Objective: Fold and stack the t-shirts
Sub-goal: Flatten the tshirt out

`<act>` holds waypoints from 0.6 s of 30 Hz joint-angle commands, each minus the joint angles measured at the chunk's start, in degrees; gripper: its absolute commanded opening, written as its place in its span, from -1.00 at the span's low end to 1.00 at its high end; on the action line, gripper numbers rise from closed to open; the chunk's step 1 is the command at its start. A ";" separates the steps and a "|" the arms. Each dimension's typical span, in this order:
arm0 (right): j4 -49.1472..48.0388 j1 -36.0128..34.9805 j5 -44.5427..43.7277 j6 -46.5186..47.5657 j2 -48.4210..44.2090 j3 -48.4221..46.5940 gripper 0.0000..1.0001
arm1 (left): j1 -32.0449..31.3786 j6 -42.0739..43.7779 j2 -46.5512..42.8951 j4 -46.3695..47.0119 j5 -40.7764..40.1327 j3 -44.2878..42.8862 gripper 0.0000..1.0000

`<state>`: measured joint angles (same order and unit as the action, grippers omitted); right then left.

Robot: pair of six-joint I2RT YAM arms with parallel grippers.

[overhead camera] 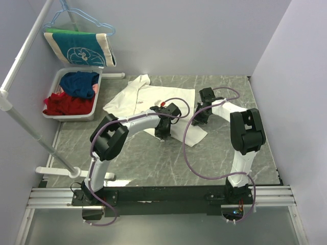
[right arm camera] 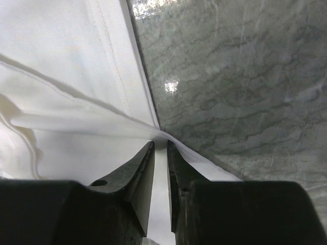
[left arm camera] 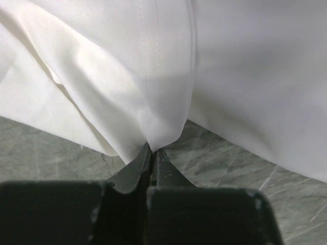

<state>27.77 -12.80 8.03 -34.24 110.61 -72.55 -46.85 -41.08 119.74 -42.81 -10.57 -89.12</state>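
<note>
Clutter sits well away from both tools, off beyond the left tool (left arm camera: 152, 150) toward the far left corner of the desk (overhead camera: 153, 163). A grey basket (overhead camera: 98, 98) stands there, holding a blue garment (overhead camera: 79, 81) at its far end and a red garment (overhead camera: 66, 104) at its near end, both heaped loosely and rising to the rim. Behind the basket, a light blue wire hanger (overhead camera: 82, 20) carries a teal and cream cloth (overhead camera: 79, 48), hung from a white rail (overhead camera: 25, 51) that slants along the left side. A purple cable (overhead camera: 186, 153) loops over the bare marble between the two arms, on the near side of the right tool (right arm camera: 161, 145).

The t-shirt (overhead camera: 148, 97) lies on the desk, plain cream-white side showing, rumpled rather than flat. Most of it spreads beyond and to the left of the left tool, and a smaller flap lies between the two tools and just beneath them.

The left tool has its jaws pressed fully together on a gathered fold of the t-shirt, the cloth puckering up from the tips. The right tool, just beside it to the right, has its jaws drawn to a narrow slit with the shirt's stitched hem pinched at the tips and cloth showing in the gap. Bare marble lies to the right of that hem.
</note>
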 commanded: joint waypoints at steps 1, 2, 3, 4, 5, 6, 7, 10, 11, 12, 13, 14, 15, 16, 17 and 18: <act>2.03 0.58 -0.91 0.05 -0.30 0.92 -0.55 | -0.43 0.65 -0.03 0.09 1.70 3.52 -0.98; 2.03 0.58 -0.74 0.05 -0.30 0.84 -0.57 | -0.43 0.82 -0.82 -0.26 1.34 3.43 -0.98; 2.11 0.67 -1.00 0.22 -0.39 0.49 -0.61 | -0.43 1.00 -1.35 -1.65 -0.05 2.91 -0.98; 2.72 0.67 -1.35 0.31 -0.48 0.14 -0.71 | -0.35 1.00 -2.22 -2.45 -1.11 1.86 -0.98; 3.16 0.84 -2.14 0.49 -0.57 -0.22 -0.83 | -0.17 1.00 -4.84 -3.33 -2.43 1.50 -0.98; 3.52 0.93 -2.40 0.66 -0.74 -1.26 -0.86 | 0.00 0.83 -6.35 -4.99 -4.96 0.89 -0.98; 4.30 1.11 -2.67 1.01 -0.83 -1.97 -0.88 | 0.27 0.65 -8.10 -6.22 -6.47 -0.60 -0.98; 6.41 2.07 -3.81 1.72 -0.48 -5.57 -0.88 | 2.28 0.30 -14.61 -10.43 -12.53 -4.11 -0.98; 6.86 2.25 -3.81 1.81 -0.31 -6.54 -0.89 | 2.90 0.21 -17.24 -11.76 -14.81 -5.26 -0.98; 7.21 2.60 -3.90 1.98 -0.13 -8.37 -0.88 | 3.08 0.12 -18.31 -13.43 -18.05 -6.40 -0.98; 7.91 2.60 -3.99 2.07 -0.13 -9.26 -0.84 | 3.08 0.21 -19.27 -15.88 -22.96 -8.42 -0.98; 8.35 2.69 -4.08 2.16 -0.13 -10.75 -0.71 | 3.34 0.12 -21.02 -17.12 -25.27 -9.39 -0.98; 8.70 2.69 -3.99 2.25 -0.30 -11.38 -0.66 | 3.52 0.04 -21.83 -18.00 -26.68 -10.10 -0.98; 9.05 2.69 -3.90 2.33 -0.48 -11.82 -0.62 | 3.69 0.04 -22.62 -18.54 -29.22 -11.24 -0.98; 9.14 2.52 -3.99 2.33 -0.74 -12.34 -0.57 | 3.87 -0.40 -24.19 -20.02 -30.55 -11.68 -0.98; 9.32 2.60 -3.99 2.42 -1.44 -12.35 -0.54 | 3.96 -0.67 -24.90 -20.64 -31.78 -12.21 -0.98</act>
<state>34.83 -10.46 5.21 -32.91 110.76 -81.91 -43.07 -41.17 100.33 -56.51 -30.65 -97.76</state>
